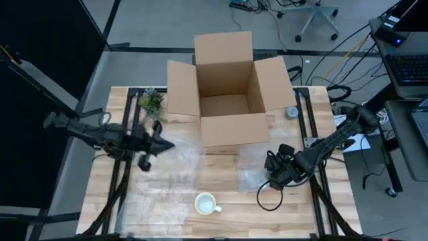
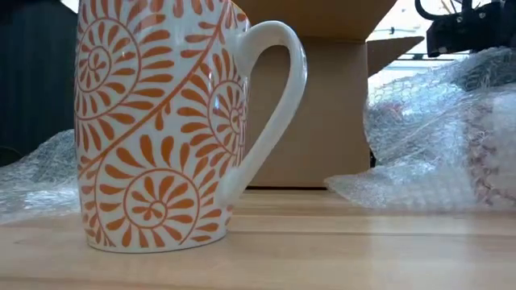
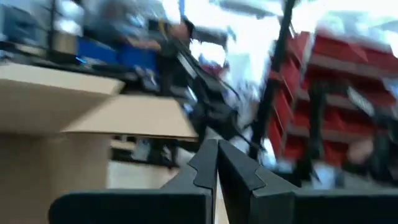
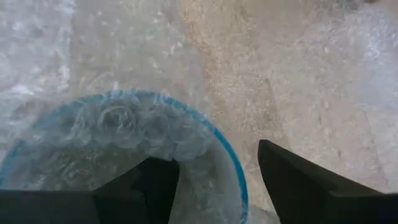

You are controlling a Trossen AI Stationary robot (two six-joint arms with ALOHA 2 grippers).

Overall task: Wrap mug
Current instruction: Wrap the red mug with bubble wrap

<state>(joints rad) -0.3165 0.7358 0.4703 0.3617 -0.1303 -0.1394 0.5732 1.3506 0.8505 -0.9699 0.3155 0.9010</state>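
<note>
A white mug with orange leaf swirls (image 2: pixel 161 121) stands upright on its base near the table's front edge (image 1: pixel 206 203), handle toward the right, and no gripper touches it. Clear bubble wrap (image 1: pixel 180 167) lies spread over the table's middle and is bunched up at the right (image 2: pixel 451 137). My right gripper (image 4: pixel 217 180) is open, pointing down over a round blue-rimmed thing (image 4: pixel 124 149) covered by bubble wrap. One finger stands over its inside and the other outside its rim. My left gripper (image 3: pixel 216 168) is shut and raised above the table's left side (image 1: pixel 167 144). My right gripper comes from above with its fingers on either side of the blue rim (image 4: pixel 239 186). Whether they touch the rim or the bubble wrap over it, I cannot tell.
An open cardboard box (image 1: pixel 226 94) stands at the table's far middle, flaps spread. Left of it is a small green plant (image 1: pixel 152 100), right of it a tape roll (image 1: pixel 292 112). A black cable loop (image 1: pixel 267 197) lies near the right gripper.
</note>
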